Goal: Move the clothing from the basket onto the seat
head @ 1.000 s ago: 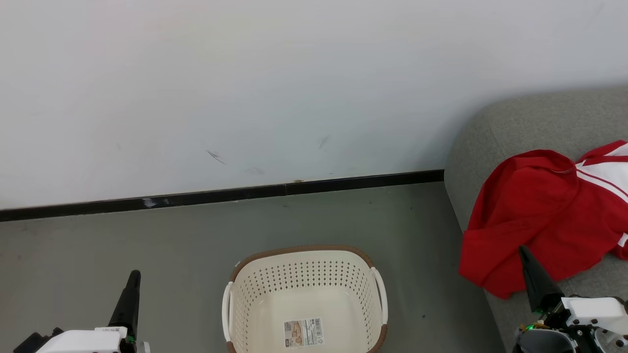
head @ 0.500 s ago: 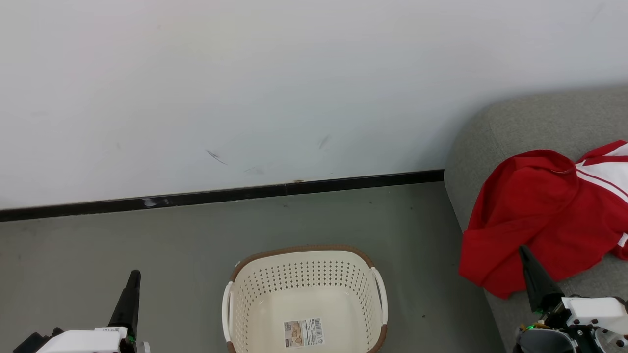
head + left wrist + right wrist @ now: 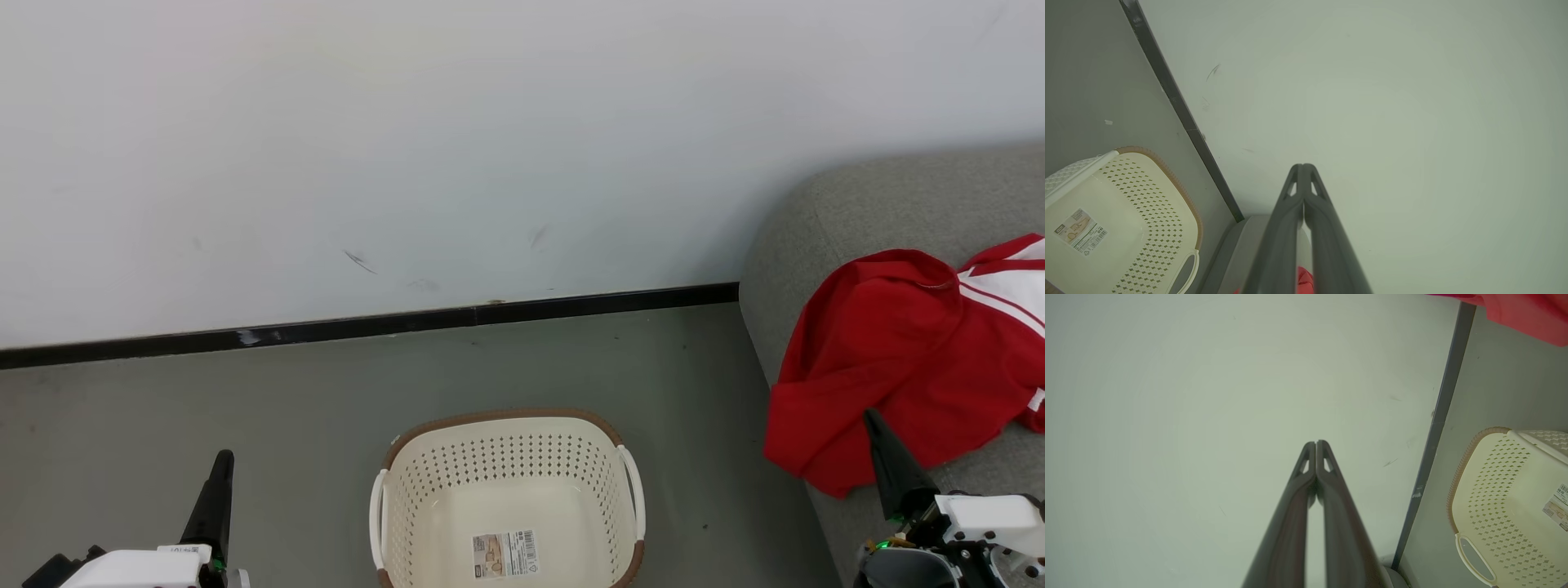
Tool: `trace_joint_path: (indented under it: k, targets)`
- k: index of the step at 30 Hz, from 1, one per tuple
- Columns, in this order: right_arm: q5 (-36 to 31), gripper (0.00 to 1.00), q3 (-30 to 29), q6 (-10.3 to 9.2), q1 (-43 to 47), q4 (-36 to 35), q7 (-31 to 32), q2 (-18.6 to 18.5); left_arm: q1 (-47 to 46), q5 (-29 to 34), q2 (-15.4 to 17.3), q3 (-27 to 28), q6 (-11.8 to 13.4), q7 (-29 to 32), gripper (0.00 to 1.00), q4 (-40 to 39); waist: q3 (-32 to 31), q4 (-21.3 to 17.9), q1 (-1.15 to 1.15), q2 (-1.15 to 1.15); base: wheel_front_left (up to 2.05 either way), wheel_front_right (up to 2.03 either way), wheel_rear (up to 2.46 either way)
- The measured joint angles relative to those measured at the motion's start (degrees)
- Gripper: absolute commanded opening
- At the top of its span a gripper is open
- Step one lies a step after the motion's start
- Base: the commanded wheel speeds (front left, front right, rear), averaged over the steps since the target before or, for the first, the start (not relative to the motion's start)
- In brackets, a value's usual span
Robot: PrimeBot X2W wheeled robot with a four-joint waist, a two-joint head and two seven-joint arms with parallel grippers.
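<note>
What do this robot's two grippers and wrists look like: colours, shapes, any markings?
The left gripper and the right gripper each have two long, dark grey-black fingers tapering to a point, with small triangular cut-outs near the tips. Each sits on a white wrist housing with a green light at the finger base. The left housing carries a small printed label.

The left gripper [image 3: 221,461] sits low on the robot's left side, and the right gripper [image 3: 873,420] sits low on its right side. Both point forward. On each one, the two long dark fingers [image 3: 1280,237] are pressed together, touching at the tips.
</note>
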Motion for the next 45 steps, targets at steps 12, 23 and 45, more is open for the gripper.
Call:
trace_joint_path:
  k: [12, 23, 45]
  targets:
    - [-0.04, 0.0, -0.14, 0.0, -0.03, 0.01, 0.24, 0.05, 0.0, 0.0, 0.0, 0.03, 0.0, 0.01, 0.0, -0.01, 0.0, 0.0, -0.01, 0.0, 0.0, 0.0, 0.0]
    - [-0.04, 0.0, -0.29, 0.0, -0.19, 0.04, 0.24, 0.09, 0.0, 0.01, 0.0, 0.05, -0.01, 0.01, 0.0, -0.02, 0.01, 0.0, 0.0, 0.0, 0.0, 0.0, 0.0]
    - [-0.14, 0.0, -0.57, 0.0, -0.19, 0.05, 0.25, 0.23, 0.0, 0.0, 0.0, 0.05, -0.01, 0.01, 0.0, -0.07, 0.01, 0.0, -0.01, 0.0, 0.0, 0.0, 0.0]
